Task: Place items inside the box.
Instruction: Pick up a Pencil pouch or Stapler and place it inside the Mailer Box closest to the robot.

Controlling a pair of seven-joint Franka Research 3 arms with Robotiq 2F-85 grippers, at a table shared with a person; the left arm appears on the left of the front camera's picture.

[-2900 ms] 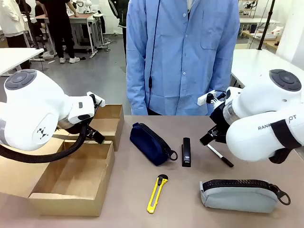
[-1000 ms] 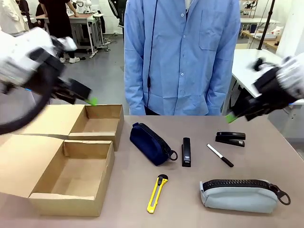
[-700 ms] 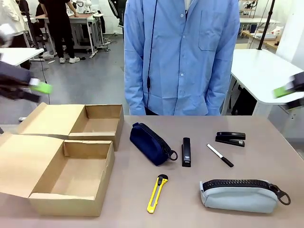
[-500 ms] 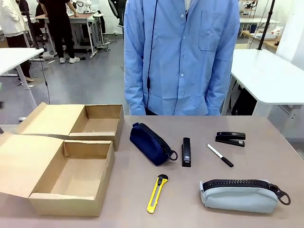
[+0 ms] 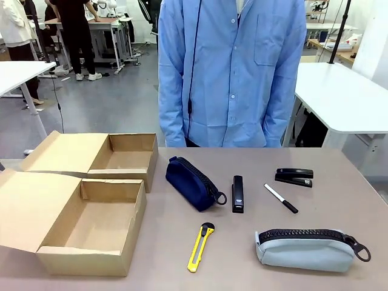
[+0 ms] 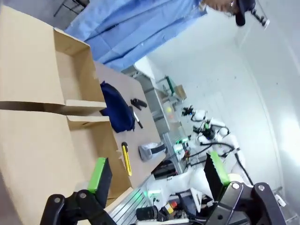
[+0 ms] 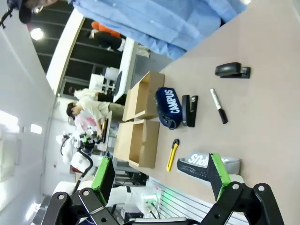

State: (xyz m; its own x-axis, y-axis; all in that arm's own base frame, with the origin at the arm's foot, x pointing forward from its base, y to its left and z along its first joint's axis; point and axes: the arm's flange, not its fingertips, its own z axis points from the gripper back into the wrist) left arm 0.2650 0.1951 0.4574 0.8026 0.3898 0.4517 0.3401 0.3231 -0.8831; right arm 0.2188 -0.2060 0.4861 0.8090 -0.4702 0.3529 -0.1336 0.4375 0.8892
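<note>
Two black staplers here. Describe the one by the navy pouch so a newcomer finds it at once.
On the brown table, look just right of the navy pouch in the front view. The black stapler lies there, pointing lengthwise toward the person; the other stapler lies crosswise, farther right, beyond the pen.

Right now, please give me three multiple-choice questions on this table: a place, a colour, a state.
1. The yellow utility knife lies: A) inside the near box; B) on the floor; C) on the table, nearer the robot than the navy pouch.
2. The pouch nearest the robot is: A) grey; B) navy; C) red.
3. The near box is: A) shut; B) open and empty; C) open and full.
Key: 1 C, bare table lies under it; 2 A, the grey pouch sits nearest; 3 B, nothing lies inside.
</note>
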